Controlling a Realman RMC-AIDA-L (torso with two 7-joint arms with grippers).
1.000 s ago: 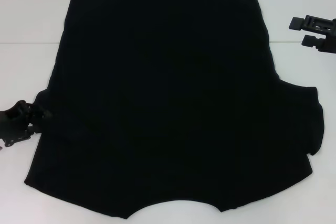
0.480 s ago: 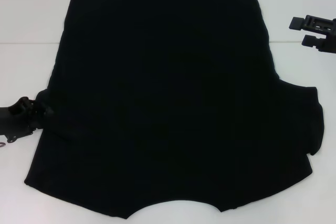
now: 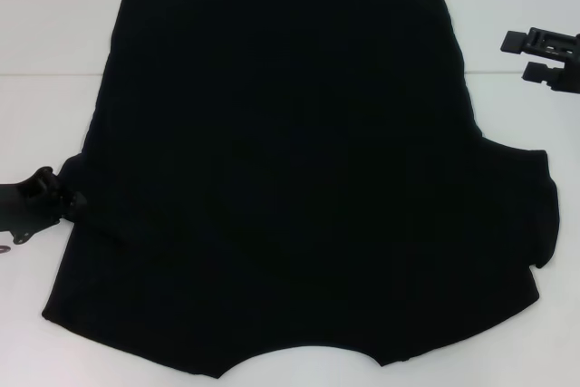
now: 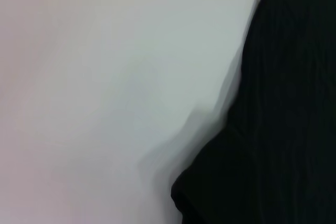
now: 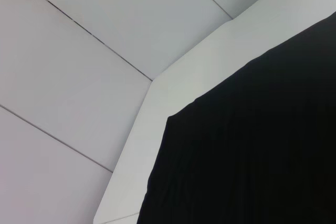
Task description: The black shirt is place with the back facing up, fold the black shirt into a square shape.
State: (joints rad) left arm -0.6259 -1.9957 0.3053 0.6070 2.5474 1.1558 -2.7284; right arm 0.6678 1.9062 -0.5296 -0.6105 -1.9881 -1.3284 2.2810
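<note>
The black shirt (image 3: pixel 290 160) lies spread flat on the white table (image 3: pixel 45 24), its curved neckline at the near edge and its hem at the far edge. The right sleeve sticks out at the right, while the left sleeve does not stick out. My left gripper (image 3: pixel 71 198) sits low at the shirt's left edge, touching the fabric there. The left wrist view shows that edge of the shirt (image 4: pixel 273 129) against the table. My right gripper (image 3: pixel 517 56) hovers open off the shirt's upper right side, holding nothing. The right wrist view shows a corner of the shirt (image 5: pixel 252 150).
White table surface (image 3: pixel 526 124) shows on both sides of the shirt. The right wrist view shows a rounded table corner (image 5: pixel 152 85) with pale tiled floor (image 5: pixel 79 77) beyond it.
My left gripper has turned and partly closed against the shirt's left edge. The right gripper has barely shifted. The shirt lies as before.
</note>
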